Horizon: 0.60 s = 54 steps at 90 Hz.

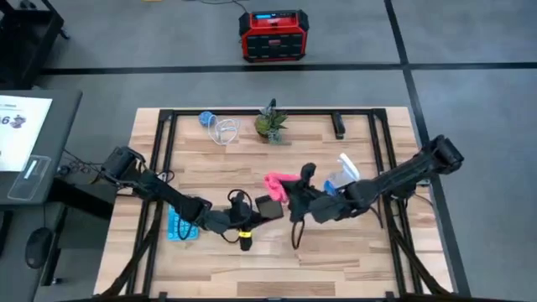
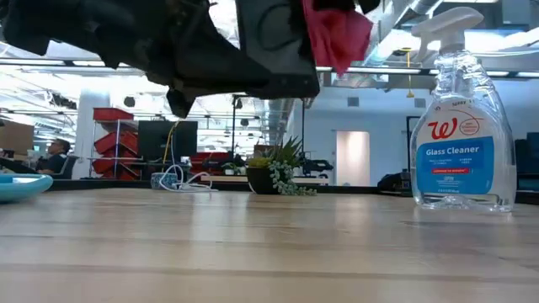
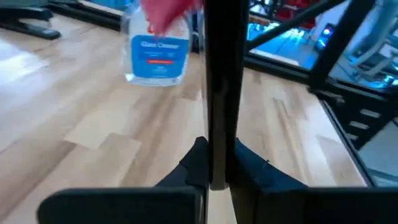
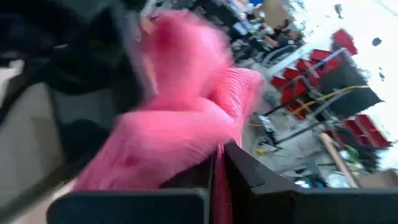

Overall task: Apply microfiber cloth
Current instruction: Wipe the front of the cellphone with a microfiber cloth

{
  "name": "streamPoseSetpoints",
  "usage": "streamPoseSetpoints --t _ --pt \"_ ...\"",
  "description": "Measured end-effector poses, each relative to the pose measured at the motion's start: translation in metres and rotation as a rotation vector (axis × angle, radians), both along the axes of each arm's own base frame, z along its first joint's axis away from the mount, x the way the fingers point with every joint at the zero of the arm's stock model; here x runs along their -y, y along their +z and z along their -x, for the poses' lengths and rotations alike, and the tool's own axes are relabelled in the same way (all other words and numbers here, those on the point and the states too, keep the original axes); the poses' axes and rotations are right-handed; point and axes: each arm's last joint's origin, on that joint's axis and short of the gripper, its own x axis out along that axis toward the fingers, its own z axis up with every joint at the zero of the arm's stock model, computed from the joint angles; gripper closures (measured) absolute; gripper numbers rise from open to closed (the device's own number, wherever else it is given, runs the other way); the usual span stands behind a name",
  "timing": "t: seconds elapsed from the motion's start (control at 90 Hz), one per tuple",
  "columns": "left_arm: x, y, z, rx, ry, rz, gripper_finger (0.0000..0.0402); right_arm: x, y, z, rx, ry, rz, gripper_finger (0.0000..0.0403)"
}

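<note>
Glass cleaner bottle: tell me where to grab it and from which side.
Likely best is the narrow neck of the glass cleaner bottle, just under the spray head, with the jaws level and coming from the side opposite the nozzle. The bottle stands upright on the table, its body looks wide, and the spray head overhangs one side.

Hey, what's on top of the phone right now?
The pink cloth hangs against the phone, bunched in the right gripper. The left gripper holds the phone raised off the table. The phone's face under the cloth is hidden.
</note>
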Motion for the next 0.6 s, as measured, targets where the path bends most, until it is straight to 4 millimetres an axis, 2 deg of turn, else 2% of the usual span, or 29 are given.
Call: streamPoseSetpoints --t 0.211,0.456,0.6 --pt "-0.001 -0.001 0.002 -0.025 0.019 0.001 0.0389 -0.005 -0.054 -0.005 -0.143 -0.024 -0.155 0.0403" --pt "0.001 0.011 0.017 -0.084 0.058 -0.014 0.0389 -0.010 -0.113 -0.018 -0.324 0.006 -0.298 0.0403" --pt "0.001 0.021 0.030 -0.114 0.100 -0.016 0.0389 -0.005 -0.136 -0.030 -0.346 0.042 -0.361 0.0403"
